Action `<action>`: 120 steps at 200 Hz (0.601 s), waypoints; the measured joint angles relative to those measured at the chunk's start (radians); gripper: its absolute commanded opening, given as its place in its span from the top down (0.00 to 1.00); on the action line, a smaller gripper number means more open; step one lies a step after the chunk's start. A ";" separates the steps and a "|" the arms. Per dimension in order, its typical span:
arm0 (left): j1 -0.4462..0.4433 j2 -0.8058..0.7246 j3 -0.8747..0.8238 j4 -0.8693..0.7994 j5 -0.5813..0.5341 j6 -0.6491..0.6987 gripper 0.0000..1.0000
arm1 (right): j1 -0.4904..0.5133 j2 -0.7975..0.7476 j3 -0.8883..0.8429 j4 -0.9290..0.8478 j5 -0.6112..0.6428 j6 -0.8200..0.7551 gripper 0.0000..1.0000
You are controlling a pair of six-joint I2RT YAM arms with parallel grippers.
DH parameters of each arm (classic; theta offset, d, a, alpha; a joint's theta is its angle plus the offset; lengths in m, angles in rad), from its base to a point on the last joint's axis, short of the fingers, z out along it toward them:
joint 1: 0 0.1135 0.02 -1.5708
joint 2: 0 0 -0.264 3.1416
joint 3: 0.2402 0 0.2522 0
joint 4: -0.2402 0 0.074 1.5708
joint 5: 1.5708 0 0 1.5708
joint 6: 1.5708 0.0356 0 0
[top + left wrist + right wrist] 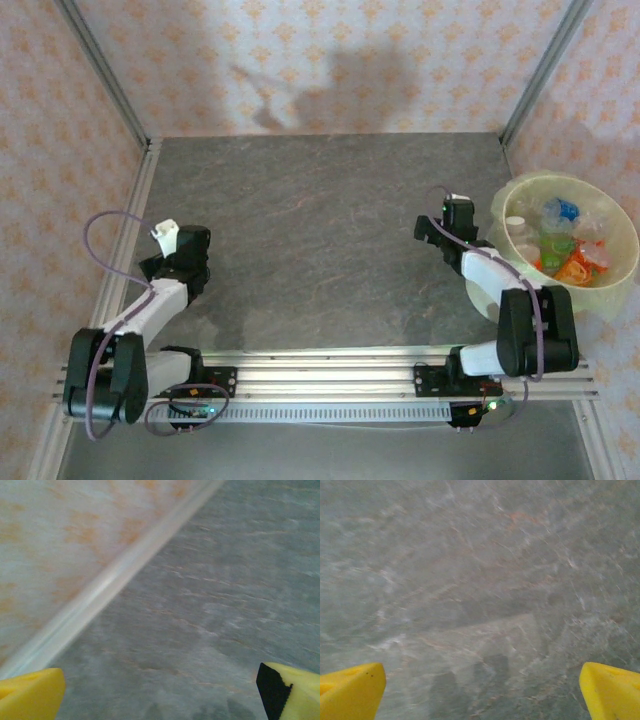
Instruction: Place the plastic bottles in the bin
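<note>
Already the plastic bottles (pixel 565 245) lie heaped inside the bin (pixel 600 190) — orange, green and blue labels show among the clear plastic through its open top. The bin stands at the right edge of the grey table (pixel 320 250), about midway between near and far. Just left of it hovers the right gripper (pixel 480 695), its yellow fingers (pixel 610 692) spread wide with nothing between them but bare tabletop. Well apart, over the near-left part of the table, the left gripper (pixel 160 700) is likewise wide open and empty — its view takes in the metal rail (pixel 105 590) along the left edge and the patterned wall (pixel 45 535) beyond it.
</note>
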 measured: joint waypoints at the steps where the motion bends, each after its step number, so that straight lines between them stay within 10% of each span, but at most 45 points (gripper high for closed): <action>1: 0.000 0.005 0.000 0.005 0.005 0.002 0.00 | -0.003 0.003 -0.004 0.005 0.000 -0.002 0.01; 120: 0.004 0.308 -0.069 0.691 0.349 0.237 0.00 | -0.047 0.032 -0.155 0.383 -0.063 -0.081 0.01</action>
